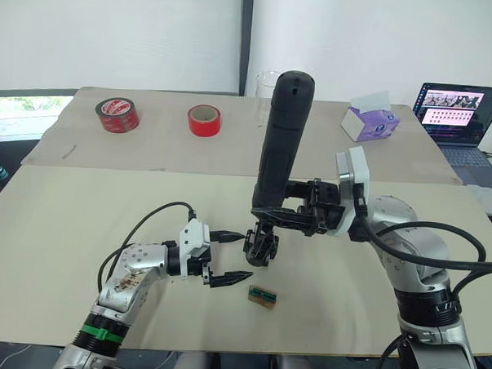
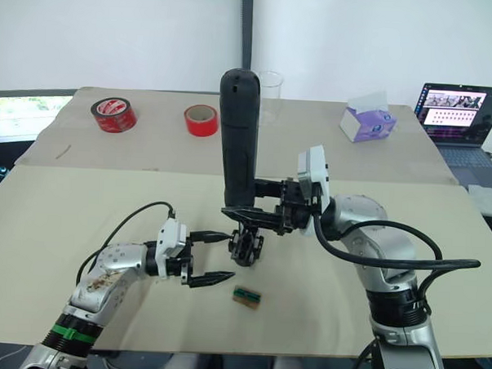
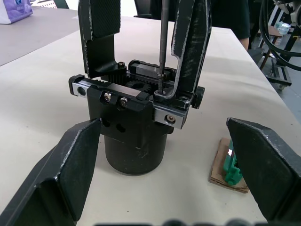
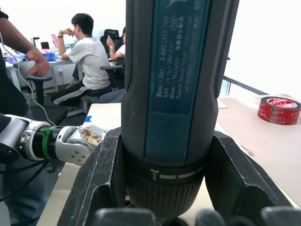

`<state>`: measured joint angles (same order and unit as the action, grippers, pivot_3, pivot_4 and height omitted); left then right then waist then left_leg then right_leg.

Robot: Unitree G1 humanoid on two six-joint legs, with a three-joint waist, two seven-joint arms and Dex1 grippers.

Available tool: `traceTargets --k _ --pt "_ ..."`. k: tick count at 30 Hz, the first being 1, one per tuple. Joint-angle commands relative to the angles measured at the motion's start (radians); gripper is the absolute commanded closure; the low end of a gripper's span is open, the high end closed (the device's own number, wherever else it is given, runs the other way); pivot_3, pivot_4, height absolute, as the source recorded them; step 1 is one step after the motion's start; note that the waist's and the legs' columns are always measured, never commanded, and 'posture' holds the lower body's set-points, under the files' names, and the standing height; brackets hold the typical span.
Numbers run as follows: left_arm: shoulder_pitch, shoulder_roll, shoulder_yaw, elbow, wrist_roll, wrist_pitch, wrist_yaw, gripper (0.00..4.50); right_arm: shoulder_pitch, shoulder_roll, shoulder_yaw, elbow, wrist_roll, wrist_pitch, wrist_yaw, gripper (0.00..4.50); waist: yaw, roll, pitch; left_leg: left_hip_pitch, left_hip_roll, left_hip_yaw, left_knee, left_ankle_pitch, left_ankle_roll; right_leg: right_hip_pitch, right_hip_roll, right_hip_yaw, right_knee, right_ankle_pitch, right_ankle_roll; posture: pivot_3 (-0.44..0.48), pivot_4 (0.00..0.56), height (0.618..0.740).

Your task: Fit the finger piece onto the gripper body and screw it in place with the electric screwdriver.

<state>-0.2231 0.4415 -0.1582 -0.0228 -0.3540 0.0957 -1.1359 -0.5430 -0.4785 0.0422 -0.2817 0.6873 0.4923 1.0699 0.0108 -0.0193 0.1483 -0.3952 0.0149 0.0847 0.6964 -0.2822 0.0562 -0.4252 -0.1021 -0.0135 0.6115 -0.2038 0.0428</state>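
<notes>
Green block (image 1: 262, 295) beside gripper body (image 1: 260, 245); left pincer (image 1: 230, 256) wide, empty; right pincer (image 1: 287, 209) grips electric screwdriver (image 1: 282, 137).

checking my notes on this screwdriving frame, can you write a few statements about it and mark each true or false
1. The right hand is shut on the electric screwdriver, which stands nearly upright. True.
2. The screwdriver's metal bit is lifted well clear of the gripper body. False: in the left wrist view its tip rests on a screw on top of the body.
3. The left hand is clamped on the gripper body. False: its fingers are open, with the body in front of the gap.
4. A small green block lies on the table beside the gripper body. True.
5. Two red tape rolls sit at the table's far side. True.
</notes>
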Motion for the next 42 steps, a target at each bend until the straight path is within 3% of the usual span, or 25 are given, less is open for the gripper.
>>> traceTargets --k 1,29,42 --pt "0.007 -0.006 -0.012 -0.026 0.003 -0.016 0.005 0.0 -0.037 -0.006 -0.033 -0.019 0.028 -0.013 0.008 2.58 0.0 0.0 0.0 0.0 0.0 0.0 0.0 0.0 0.0 0.0 0.0 0.0 0.0 0.0 0.0 0.0 0.15 0.74" --pt "-0.005 0.003 -0.008 0.005 0.007 -0.026 0.004 0.0 -0.056 0.019 0.009 -0.004 -0.008 -0.013 -0.017 2.58 0.0 0.0 0.0 0.0 0.0 0.0 0.0 0.0 0.0 0.0 0.0 0.0 0.0 0.0 0.0 0.0 0.15 0.74" --pt "-0.088 -0.006 -0.027 0.124 0.047 -0.059 -0.028 0.0 -0.053 0.017 0.011 0.003 -0.024 -0.01 -0.016 2.58 -0.001 0.0 0.0 0.0 0.0 0.0 0.0 0.0 0.0 0.0 0.0 0.0 0.0 0.0 0.0 0.0 0.15 0.74"
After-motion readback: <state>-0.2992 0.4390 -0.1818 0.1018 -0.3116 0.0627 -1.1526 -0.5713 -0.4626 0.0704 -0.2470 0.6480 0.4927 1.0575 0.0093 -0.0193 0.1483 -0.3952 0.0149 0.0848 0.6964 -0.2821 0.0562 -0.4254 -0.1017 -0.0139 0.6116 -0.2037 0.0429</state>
